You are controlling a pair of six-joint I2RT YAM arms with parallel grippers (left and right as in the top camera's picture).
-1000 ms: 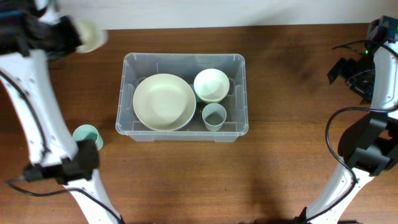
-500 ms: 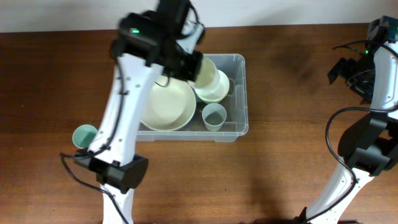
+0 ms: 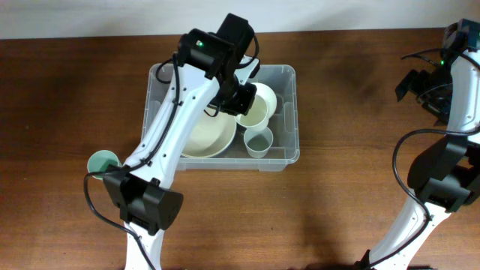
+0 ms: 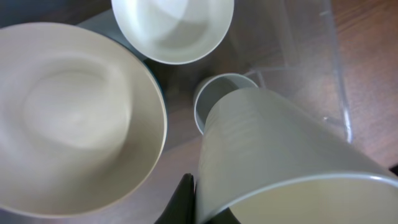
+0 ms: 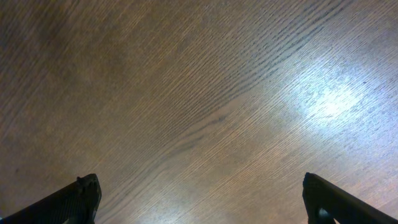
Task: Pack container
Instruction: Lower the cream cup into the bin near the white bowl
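The left arm has swung in from the far-left corner and is hanging over the container (image 3: 294,90), a clear, round-cornered plastic bin lying mid-table. The left gripper (image 3: 241,97) is clamping a smooth cream cup (image 4: 280,155), tilted above a grey cup (image 4: 214,93) beside a large bowl (image 4: 68,118) and a small bowl (image 4: 173,28). The right gripper (image 5: 202,196), fingers spread wide, is hovering over the grained wooden table (image 5: 186,93), well apart from the bin.
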